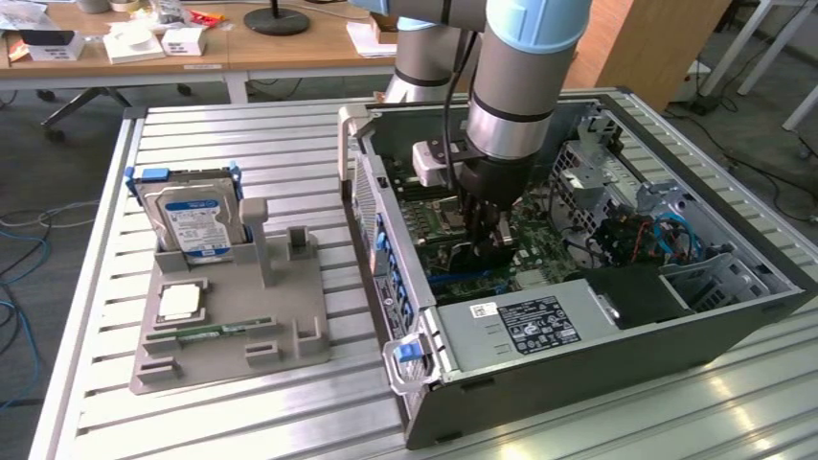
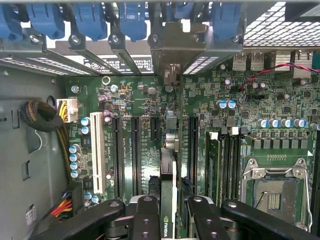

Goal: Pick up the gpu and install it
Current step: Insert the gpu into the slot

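The gpu [image 2: 168, 172] stands edge-on inside the open computer case [image 1: 614, 340], just over the motherboard [image 2: 135, 95] between its long black expansion slots [image 2: 134, 150]. The gripper [image 2: 169, 210] pinches it between both fingers [image 2: 147, 215]. On the exterior view's left, well apart, a grey holder [image 1: 230, 359] carries the hard drive [image 1: 192, 222] and the memory stick [image 1: 211, 332].

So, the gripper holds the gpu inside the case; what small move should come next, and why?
Probably a slow, straight push down toward the motherboard. The gripper is shut on the gpu, which stands edge-on over the board between two long black slots. Whether it is seated I cannot tell.
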Tool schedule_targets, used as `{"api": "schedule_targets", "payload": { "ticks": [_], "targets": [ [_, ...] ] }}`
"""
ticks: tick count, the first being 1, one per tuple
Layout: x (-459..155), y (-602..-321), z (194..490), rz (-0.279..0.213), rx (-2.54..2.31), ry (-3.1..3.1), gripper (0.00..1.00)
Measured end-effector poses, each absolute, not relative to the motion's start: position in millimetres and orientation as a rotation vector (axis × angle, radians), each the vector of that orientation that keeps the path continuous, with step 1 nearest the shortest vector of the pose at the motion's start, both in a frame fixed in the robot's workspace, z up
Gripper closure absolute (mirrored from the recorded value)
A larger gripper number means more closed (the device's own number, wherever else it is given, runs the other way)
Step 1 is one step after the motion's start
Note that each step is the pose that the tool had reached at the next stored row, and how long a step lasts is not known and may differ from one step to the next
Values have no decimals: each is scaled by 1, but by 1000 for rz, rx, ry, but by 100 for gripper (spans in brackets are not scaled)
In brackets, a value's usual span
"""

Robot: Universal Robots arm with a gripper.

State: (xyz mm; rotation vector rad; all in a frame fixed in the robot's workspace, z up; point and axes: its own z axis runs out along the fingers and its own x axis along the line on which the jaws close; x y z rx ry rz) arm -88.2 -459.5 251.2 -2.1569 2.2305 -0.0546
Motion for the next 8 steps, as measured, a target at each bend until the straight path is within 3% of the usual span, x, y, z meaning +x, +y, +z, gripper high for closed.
{"api": "schedule_targets", "payload": {
  "ticks": [8],
  "targets": [
    [-90, -460, 251, -55, -2157, 2230, 74]
  ]
}}
